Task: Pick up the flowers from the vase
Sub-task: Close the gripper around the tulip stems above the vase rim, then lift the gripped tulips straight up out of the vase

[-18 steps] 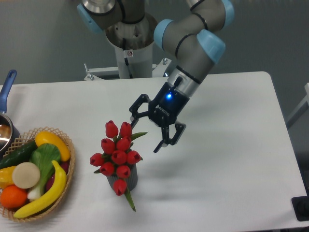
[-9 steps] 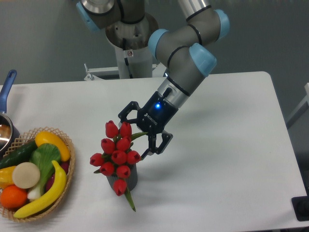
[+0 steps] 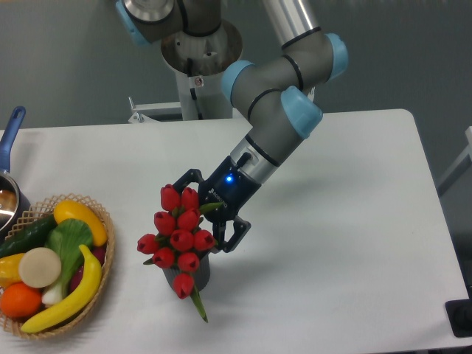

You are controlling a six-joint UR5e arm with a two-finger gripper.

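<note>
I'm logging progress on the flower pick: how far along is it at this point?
Done: the end effector has reached the tulip bunch, its open jaws beside the upper buds.
In hand: lining up the grasp; the jaws have not closed on anything.
Left: gripping and lifting. The tulips sit in the dark ribbed vase on the table.

Vase (image 3: 193, 273) stands on desk (image 3: 346, 236), lower centre of frame. Flowers (image 3: 179, 232) sit in vase, rising above rim. Gripper (image 3: 210, 214) just right of bunch at upper buds, fingers (image 3: 231, 234) spread either side of bunch's right edge. Arm (image 3: 276, 110) runs from gripper toward upper centre. Basket (image 3: 103, 276) on desk at lower left, holding fruit and vegetables (image 3: 51, 265). Pot (image 3: 9, 184) at left edge, above basket.
</note>
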